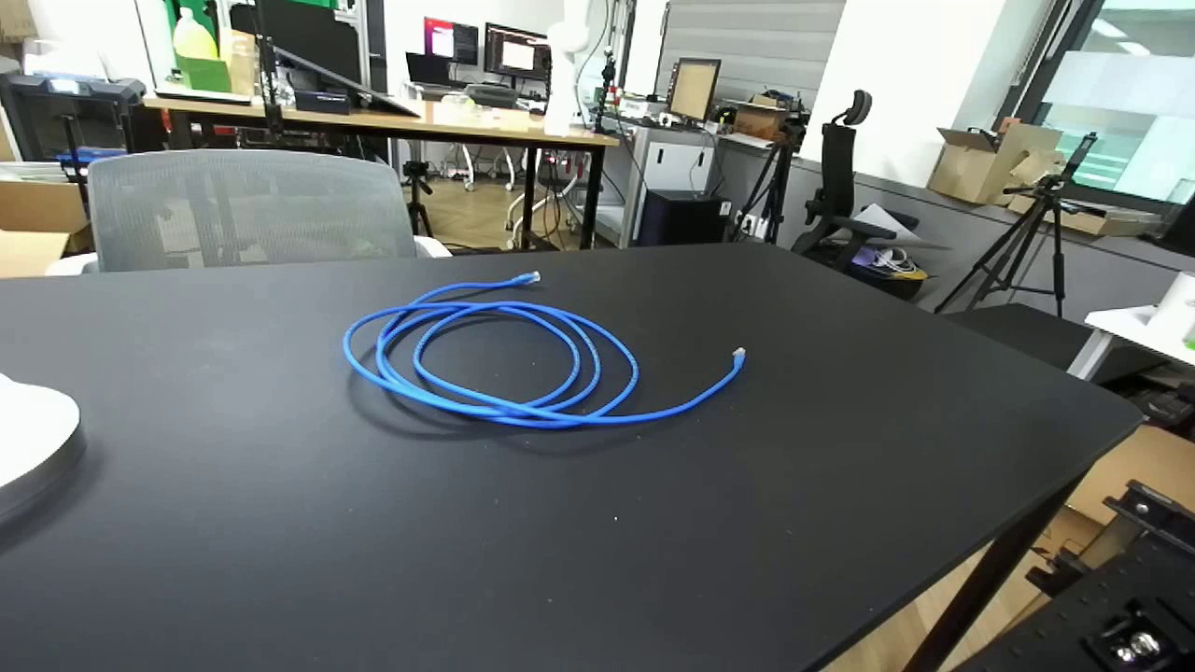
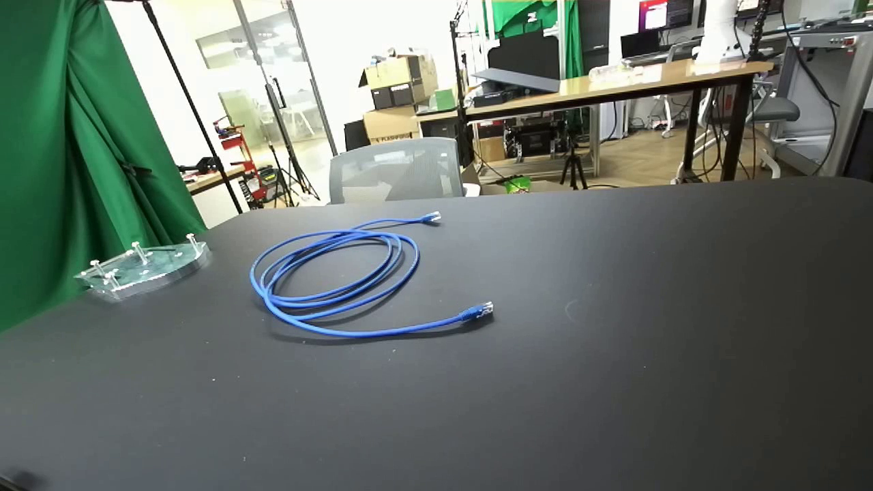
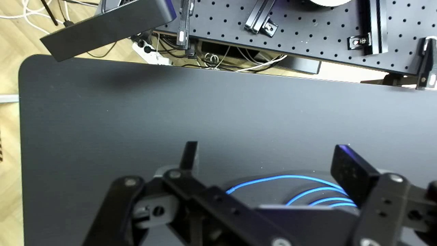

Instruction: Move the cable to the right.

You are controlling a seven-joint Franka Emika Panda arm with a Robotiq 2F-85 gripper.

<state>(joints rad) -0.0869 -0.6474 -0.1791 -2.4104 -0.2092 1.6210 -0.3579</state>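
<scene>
The cable is a thin, bright blue cord lying in loose loops on the black tabletop, with pale connector ends. It shows in both exterior views (image 1: 551,423) (image 2: 368,334). One end points toward the chair side; the other sticks out from the loops. In the wrist view the cable (image 3: 285,176) shows partly behind the jaws; the gripper's body and a finger hide the rest. My gripper (image 3: 266,150) is open, its fingers wide apart with nothing between them. It appears well above the table and apart from the cable. It is out of view in both exterior views.
The black table (image 1: 597,560) has its edge at the right (image 1: 980,541). A clear plate with upright bolts (image 2: 150,269) stands at the table's left. A grey mesh chair (image 1: 252,205) stands behind. A black perforated board (image 3: 232,20) adjoins the table edge, with a dark box-like part (image 3: 109,27).
</scene>
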